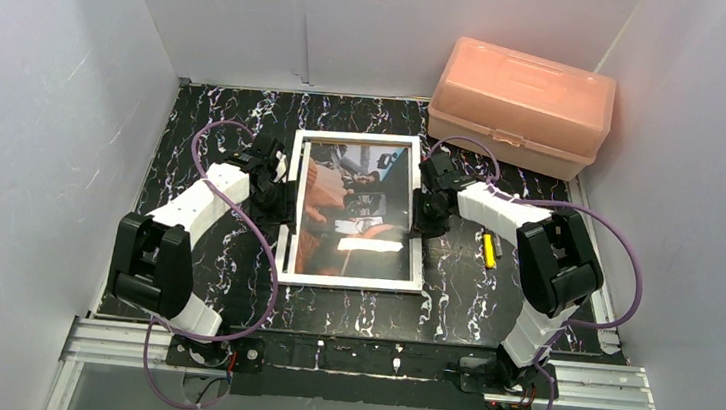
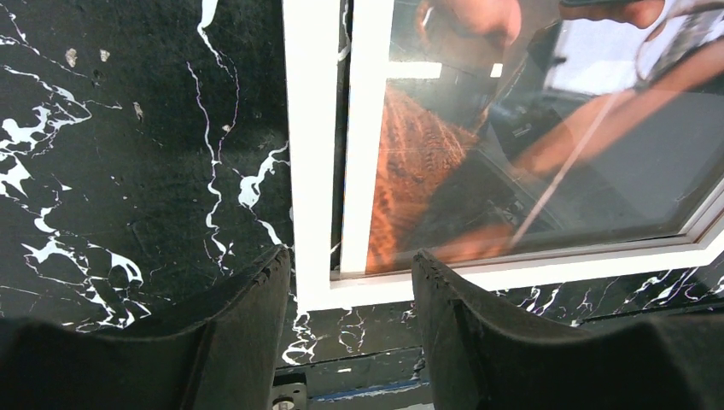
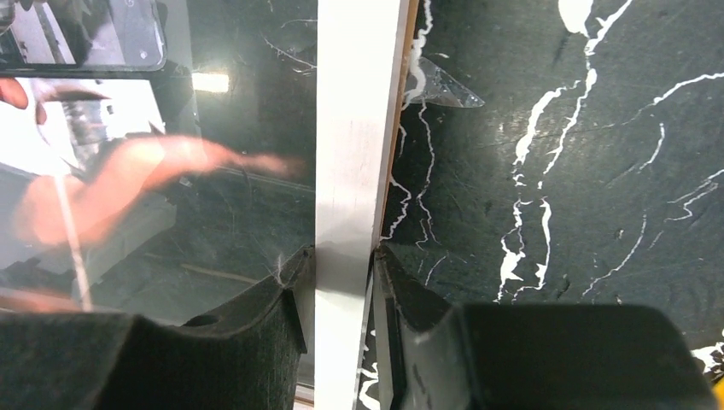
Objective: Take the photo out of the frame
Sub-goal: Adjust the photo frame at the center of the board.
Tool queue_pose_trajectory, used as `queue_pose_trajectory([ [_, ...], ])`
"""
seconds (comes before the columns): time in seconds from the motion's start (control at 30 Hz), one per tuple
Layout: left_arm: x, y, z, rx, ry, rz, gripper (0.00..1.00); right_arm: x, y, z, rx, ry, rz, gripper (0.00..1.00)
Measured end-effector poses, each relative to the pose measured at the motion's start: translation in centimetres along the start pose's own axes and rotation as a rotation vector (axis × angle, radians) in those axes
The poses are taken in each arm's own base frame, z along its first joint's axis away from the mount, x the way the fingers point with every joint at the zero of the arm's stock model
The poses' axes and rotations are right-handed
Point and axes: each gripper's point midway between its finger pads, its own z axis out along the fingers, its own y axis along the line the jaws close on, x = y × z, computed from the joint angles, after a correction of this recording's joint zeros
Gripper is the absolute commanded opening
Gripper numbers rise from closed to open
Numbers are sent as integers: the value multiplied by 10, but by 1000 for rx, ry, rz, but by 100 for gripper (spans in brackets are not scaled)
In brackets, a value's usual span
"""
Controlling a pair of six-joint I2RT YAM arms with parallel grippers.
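The frame (image 1: 352,280) lies flat in the middle of the black marbled table, white border up, with the photo (image 1: 354,204) inside it under a reflective sheet. My left gripper (image 1: 275,189) stands at the frame's left side. In the left wrist view it (image 2: 350,253) is open, its fingers apart above the table, with the white border (image 2: 309,171) and photo (image 2: 512,128) beyond them. My right gripper (image 1: 426,209) is at the frame's right side. The right wrist view shows it (image 3: 343,252) partly open astride the white border (image 3: 350,128), one finger over the photo (image 3: 154,171), the other outside.
A pink plastic box (image 1: 521,105) stands at the back right, close behind the frame's far right corner. A small yellow object (image 1: 488,249) lies right of the frame. A clear plastic scrap (image 3: 444,90) rests by the frame's right edge. White walls enclose the table.
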Motion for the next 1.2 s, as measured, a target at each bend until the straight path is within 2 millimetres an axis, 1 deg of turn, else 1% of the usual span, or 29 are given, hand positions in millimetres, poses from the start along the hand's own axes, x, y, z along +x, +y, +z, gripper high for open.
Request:
queue_pose_trajectory([
  [0.17, 1, 1, 0, -6, 4, 2, 52, 2, 8, 0, -34, 10, -11, 50],
  [0.23, 2, 1, 0, -6, 6, 1, 52, 3, 12, -1, -52, 14, -14, 53],
  [0.5, 3, 0, 5, -5, 29, -5, 52, 4, 27, -1, -133, 22, -19, 55],
  [0.63, 0, -4, 7, 6, 41, -2, 52, 5, 33, -2, -168, 25, -22, 56],
  [0.77, -6, -11, 6, 23, 34, 8, 52, 5, 36, -2, -182, 28, -20, 67],
  [0.97, -8, -18, 5, 41, 30, 15, 52, 3, 40, -3, -198, 20, -15, 70],
  [1.13, -7, -23, 4, 51, 33, 17, 53, 2, 40, -2, -193, 19, -7, 79],
  [1.2, -6, -26, 4, 55, 34, 20, 53, 2, 39, -2, -191, 18, -7, 81],
])
